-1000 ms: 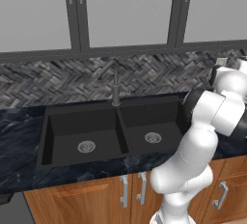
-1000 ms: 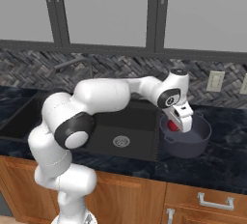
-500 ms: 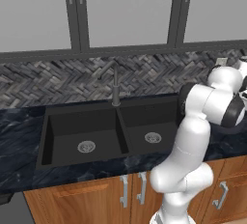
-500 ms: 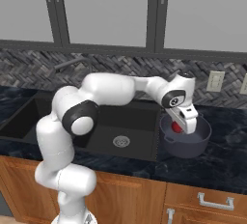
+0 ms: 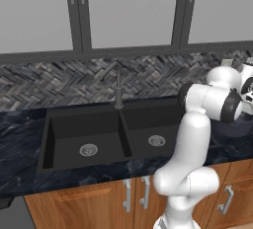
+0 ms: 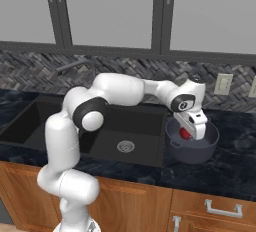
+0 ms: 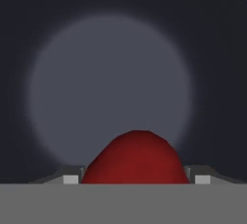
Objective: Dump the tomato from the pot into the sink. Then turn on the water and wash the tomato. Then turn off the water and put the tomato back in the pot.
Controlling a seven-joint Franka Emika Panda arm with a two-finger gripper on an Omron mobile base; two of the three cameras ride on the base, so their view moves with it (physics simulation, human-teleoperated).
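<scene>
The tomato (image 7: pixel 136 158), glossy deep red and round, sits inside the dark pot (image 6: pixel 199 148) on the worktop (image 6: pixel 235 163) right of the sink (image 6: pixel 125 126). The gripper (image 7: pixel 136 178) holds it, jaws pressed against both sides.

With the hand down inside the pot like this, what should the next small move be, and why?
Probably lower a little if needed and open the jaws to release the tomato. In the hand view it sits between the two fingertips, which press on either side of it, with the pot floor beyond. The right base view shows the gripper lowered into the pot beside the sink, tomato held and being put back.
</scene>
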